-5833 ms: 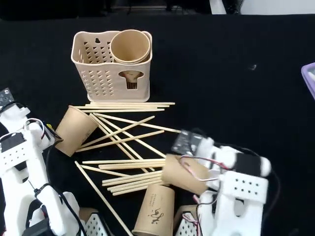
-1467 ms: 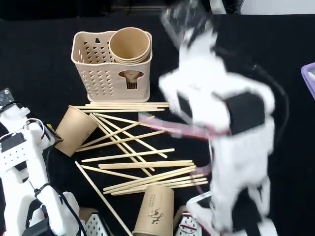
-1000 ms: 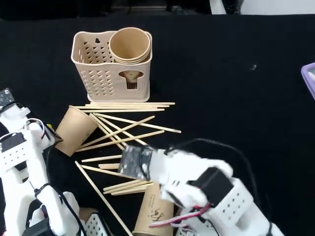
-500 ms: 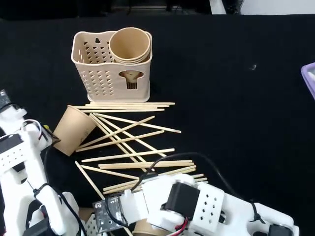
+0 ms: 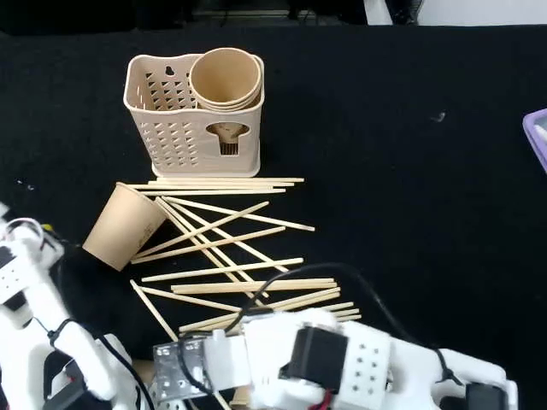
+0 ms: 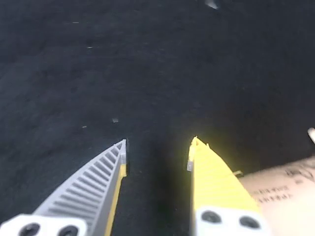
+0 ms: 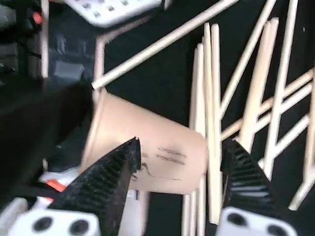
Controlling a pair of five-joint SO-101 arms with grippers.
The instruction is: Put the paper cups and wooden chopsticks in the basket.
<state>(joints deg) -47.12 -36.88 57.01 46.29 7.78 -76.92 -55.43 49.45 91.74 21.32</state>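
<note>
**Right jaws spread over a fallen cup, left jaws open above the cloth**

My right gripper [image 7: 183,147] is released. Its black ridged fingers [image 7: 115,172] stand apart on either side of a tan printed paper cup [image 7: 147,160]. That cup lies on its side at the table's 6 o'clock, just beside the pale wooden chopsticks [image 7: 211,98].

My left gripper [image 6: 157,147] is released too, with one grey and one yellow finger apart above the black cloth [image 6: 147,59] near 8 o'clock.

The beige perforated plastic basket [image 5: 171,128] stands upright at 11 o'clock. Stacked tan paper cups [image 5: 226,79] sit in its 3 o'clock compartment.

A printed tan paper cup [image 5: 124,226] lies on its side at 9 o'clock, touching the chopsticks scattered between the basket and my right arm [image 5: 342,367].
</note>
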